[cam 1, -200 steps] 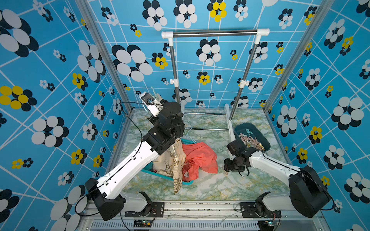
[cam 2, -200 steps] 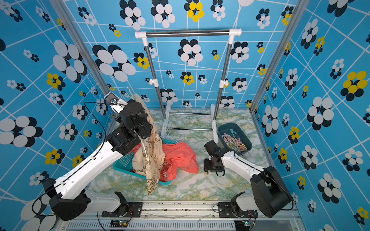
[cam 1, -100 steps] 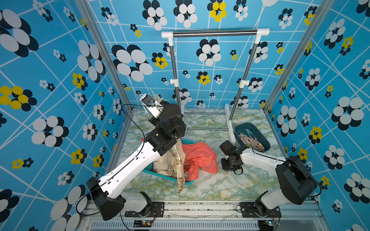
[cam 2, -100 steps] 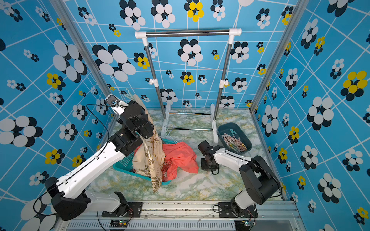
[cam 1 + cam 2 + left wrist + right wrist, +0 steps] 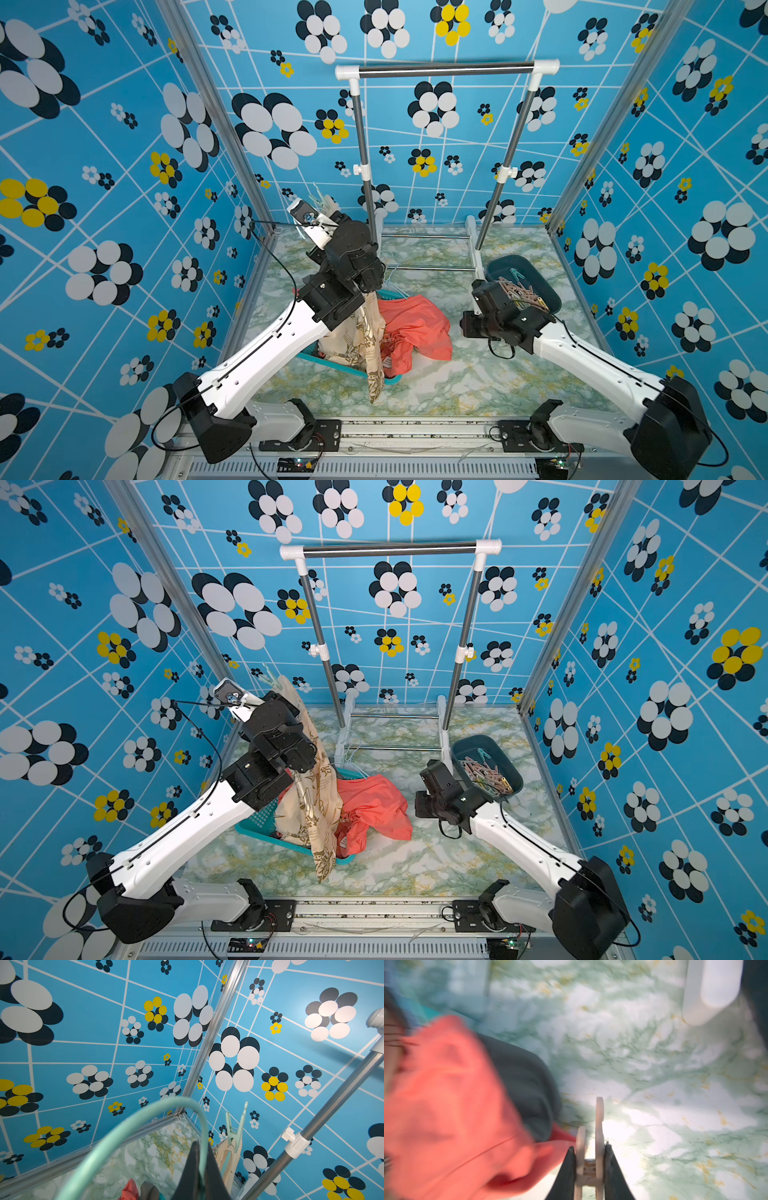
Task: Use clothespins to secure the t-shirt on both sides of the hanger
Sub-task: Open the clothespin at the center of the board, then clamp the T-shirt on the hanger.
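- Over the last second my right arm's wrist swung toward the orange cloth (image 5: 415, 328) and back beside the bin (image 5: 540, 274). Half a second ago its elbow was folded high; now the forearm lies low and stretched. The left arm has barely shifted.
- The right wrist view, though blurred, shows the right pincer (image 5: 588, 1147) grasping a pale pin (image 5: 599, 1118), prongs pointing away over the marbled counter (image 5: 675, 1084). The orange cloth is off to one side.
- In both top views that pincer's tips are hidden under the wrist, so the pale pin cannot be seen there. They do place the wrist low over the counter, between the orange cloth and the bin.
- Only the top views show the remaining pins (image 5: 484, 773), heaped in the bin.
- The left wrist view shows the left pincer (image 5: 200, 1159) clenched on the mint hanger (image 5: 176, 1100) near its hook. Just beside it, a green pin (image 5: 233, 1132) is clipped onto the shirt's shoulder.
- In both top views the shirt (image 5: 316, 800) hangs from that raised pincer, draped down over the basket (image 5: 257, 825). The hanger itself is mostly hidden there.
- The rack (image 5: 444, 70) stands behind, its bar bare.
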